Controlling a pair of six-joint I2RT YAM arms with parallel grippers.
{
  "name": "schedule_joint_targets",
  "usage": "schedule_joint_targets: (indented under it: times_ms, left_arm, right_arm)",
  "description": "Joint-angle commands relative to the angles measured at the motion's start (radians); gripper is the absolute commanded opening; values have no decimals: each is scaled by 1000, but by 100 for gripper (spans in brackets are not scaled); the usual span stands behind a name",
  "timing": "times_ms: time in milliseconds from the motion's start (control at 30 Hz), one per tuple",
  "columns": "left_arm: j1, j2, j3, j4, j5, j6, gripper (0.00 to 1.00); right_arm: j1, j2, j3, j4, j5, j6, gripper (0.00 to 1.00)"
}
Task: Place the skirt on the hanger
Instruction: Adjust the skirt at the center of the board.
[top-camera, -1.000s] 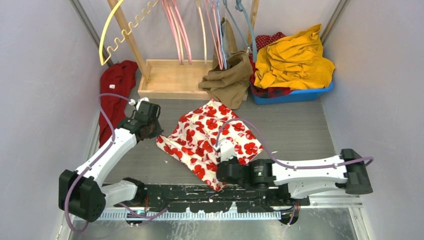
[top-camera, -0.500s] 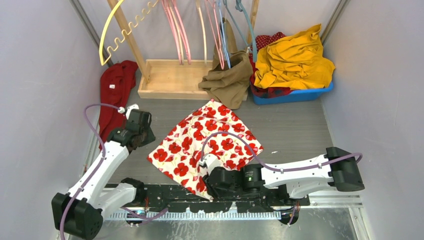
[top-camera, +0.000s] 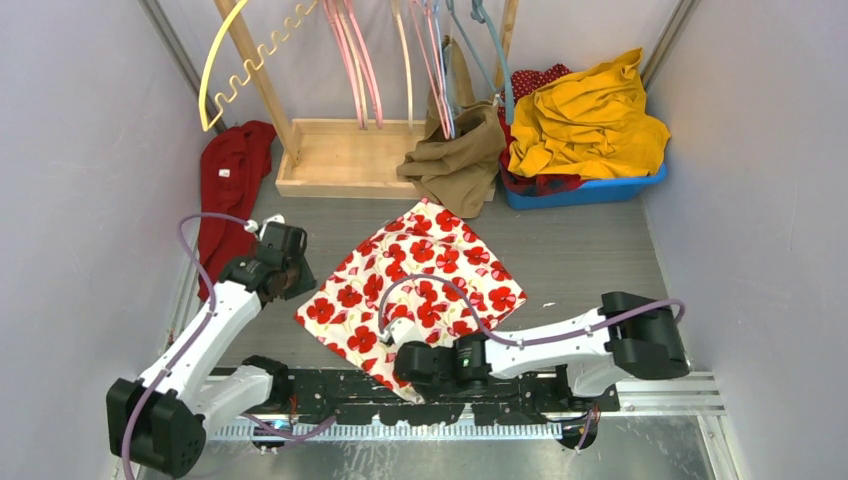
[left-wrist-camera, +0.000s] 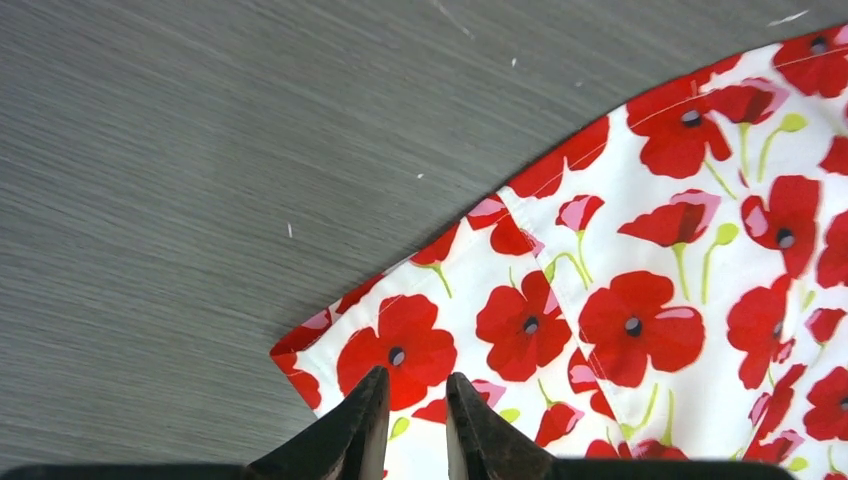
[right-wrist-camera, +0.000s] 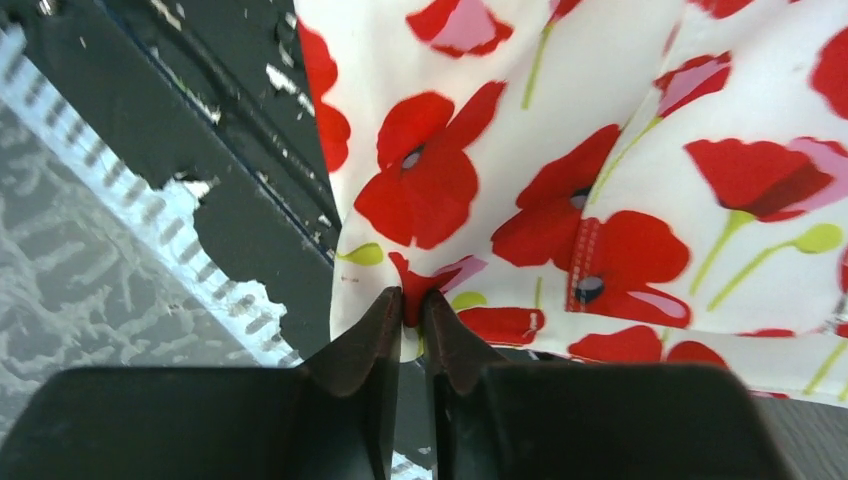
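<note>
A: Where is the skirt (top-camera: 415, 285) now?

B: Flat on the table (top-camera: 600, 260), about mid-way between the arms and the rack; a second ago it lay narrower and more bunched, and since then its left corner has been drawn out toward the near left, so the cloth is spread wider.

A: And the left fingers (left-wrist-camera: 355, 430)?

B: They hang over that left corner with a narrow gap between them; the print shows through the gap and no fold sits in it, so I read them as slightly spread and holding nothing. They look to have let the corner go.

A: The right fingers (right-wrist-camera: 375, 335)?

B: Pressed onto a small pleat of the skirt at its near edge, just over the dark base plate; the right arm has come down and toward that edge over the last second with its fingers already closed.

A: What does that mean for the job?

B: The cloth is being laid out, not hung; the hangers (top-camera: 440, 60) are on the rack at the far side, well apart from the skirt, and none is in hand. My guess is that the flattening goes on and that both arms work at the skirt's sides next, with the single pinch at the near edge likely too little to lift the skirt evenly.
</note>
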Motion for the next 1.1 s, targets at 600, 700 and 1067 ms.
schedule_joint_targets:
  times_ms: [600,700,1067]
  left_arm:
    - [-183,121,-48,128,-38,-94,24]
    - [-228,130,-57,130,-58,-117,25]
    - [-392,294,-56,150,-107,-274,23]
  right_arm:
    - [-202,-353,-82,-141,263,169,45]
    - [-374,-373,-132,-108,265,168,45]
    - [-723,-112,-213,148,173,125,49]
